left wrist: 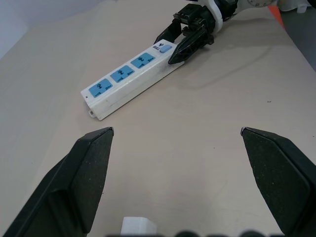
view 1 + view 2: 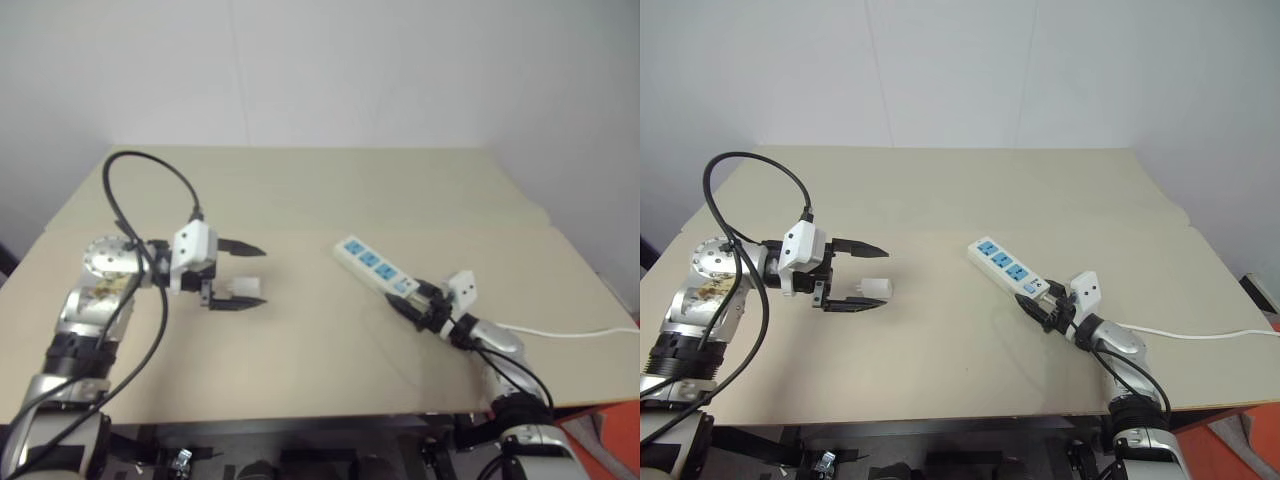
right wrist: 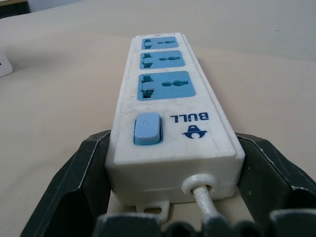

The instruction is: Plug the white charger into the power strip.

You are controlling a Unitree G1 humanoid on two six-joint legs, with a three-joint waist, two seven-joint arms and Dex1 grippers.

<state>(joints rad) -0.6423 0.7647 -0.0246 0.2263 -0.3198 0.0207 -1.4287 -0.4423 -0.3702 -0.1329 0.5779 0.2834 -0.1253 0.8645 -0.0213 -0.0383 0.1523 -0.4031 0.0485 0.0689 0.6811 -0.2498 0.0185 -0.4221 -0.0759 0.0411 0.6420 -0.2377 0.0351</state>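
My left claw (image 2: 238, 275) hangs wide open well above the desk (image 2: 320, 190), pointing to my right. The white charger (image 2: 245, 288) lies flat on the desk below its two fingers, not gripped. The power strip (image 2: 375, 267) lies flat near the desk's middle-right, running diagonally, three blue sockets facing up, switch end toward my right arm. My right claw (image 2: 418, 305) sits at that switch end, one finger along each long side of the strip, against or nearly against its edges; can't tell if it actually squeezes yet. The thin white cord (image 2: 565, 332) leaves that end between the fingers and trails off the desk's right edge. Charger and strip are well apart.
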